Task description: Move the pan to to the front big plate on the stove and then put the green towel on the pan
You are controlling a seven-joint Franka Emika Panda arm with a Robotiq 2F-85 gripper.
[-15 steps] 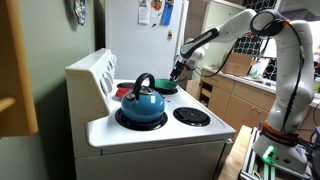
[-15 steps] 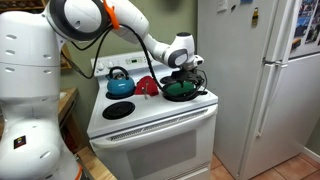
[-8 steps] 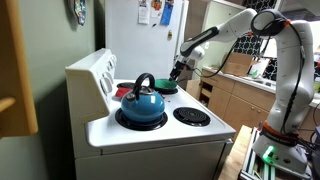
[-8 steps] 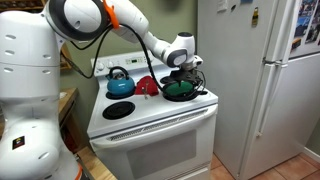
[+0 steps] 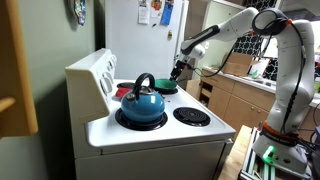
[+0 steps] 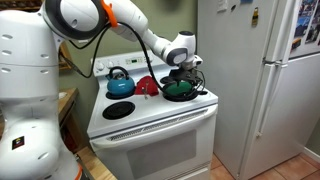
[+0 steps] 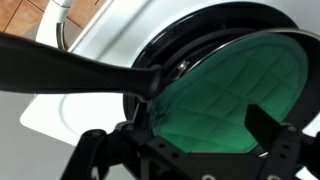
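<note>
The small dark pan (image 6: 181, 94) sits on a burner of the white stove (image 6: 150, 115), at the side nearest the fridge. The bright-green towel (image 6: 178, 88) lies flat inside it. In an exterior view the towel (image 5: 167, 87) shows beyond the blue kettle. In the wrist view the quilted green towel (image 7: 240, 90) fills the pan (image 7: 170, 62), whose long dark handle (image 7: 70, 68) points left. My gripper (image 7: 190, 150) hangs just above the towel, jaws wide apart with nothing between them. It shows in both exterior views (image 6: 183, 70) (image 5: 178, 72).
A blue kettle (image 6: 120, 82) with a black arched handle stands on another burner (image 5: 142, 102). A red object (image 6: 147, 86) lies between kettle and pan. One coil burner (image 6: 118, 110) (image 5: 191, 116) is bare. A white fridge (image 6: 255, 80) stands next to the stove.
</note>
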